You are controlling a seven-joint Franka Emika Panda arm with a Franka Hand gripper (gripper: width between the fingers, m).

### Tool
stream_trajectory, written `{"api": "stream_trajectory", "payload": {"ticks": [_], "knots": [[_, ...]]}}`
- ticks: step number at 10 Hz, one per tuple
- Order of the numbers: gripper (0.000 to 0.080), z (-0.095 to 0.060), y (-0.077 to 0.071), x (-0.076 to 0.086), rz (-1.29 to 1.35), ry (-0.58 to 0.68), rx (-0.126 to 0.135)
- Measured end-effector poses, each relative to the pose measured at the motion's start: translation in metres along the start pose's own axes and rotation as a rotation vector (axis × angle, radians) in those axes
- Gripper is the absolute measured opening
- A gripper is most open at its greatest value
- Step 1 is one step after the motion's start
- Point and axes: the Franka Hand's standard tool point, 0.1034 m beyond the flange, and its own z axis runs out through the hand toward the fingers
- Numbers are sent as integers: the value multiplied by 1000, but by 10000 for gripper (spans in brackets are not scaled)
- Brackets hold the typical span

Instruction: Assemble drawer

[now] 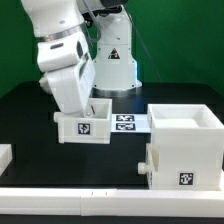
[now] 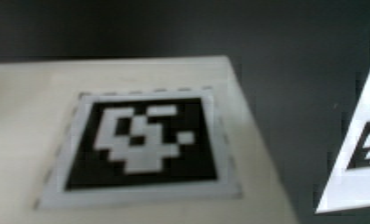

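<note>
- casing (image 1: 185,148): well apart from the jaws, toward the exterior view's right, upright on the table (image 1: 30,125).
- tray box (image 1: 83,120): held in the jaws; its tag (image 2: 150,138) fills the wrist view.
- gripper (image 1: 82,103): fingertips hidden, possibly inside the tray box; jaws nearly shut, gripping its wall.
- marker board (image 1: 127,123): just beside the tray box.

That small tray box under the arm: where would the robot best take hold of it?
Probably from above, pinching one thin upright wall of the small tray box. It is held open side up in the air, so its rim is exposed, while its tagged face looks too wide. The hand is in plain view, holding the tray box above the table.
</note>
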Motion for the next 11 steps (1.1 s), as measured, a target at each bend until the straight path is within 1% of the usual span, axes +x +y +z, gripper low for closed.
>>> {"api": "stream_trajectory", "payload": {"ticks": [1, 2, 3, 4, 6, 8, 9, 10, 11], "knots": [[34, 1, 17, 15, -15, 26, 17], [34, 2, 37, 28, -33, 53, 18], [34, -1, 54, 38, -47, 73, 8], [34, -4, 65, 47, -64, 88, -9], [34, 0, 59, 44, -57, 88, 0], [34, 0, 59, 44, -58, 88, 1], [34, 0, 60, 43, -60, 87, -4], [34, -1, 66, 36, -66, 78, -49], [34, 1, 67, 35, -51, 76, -66]]}}
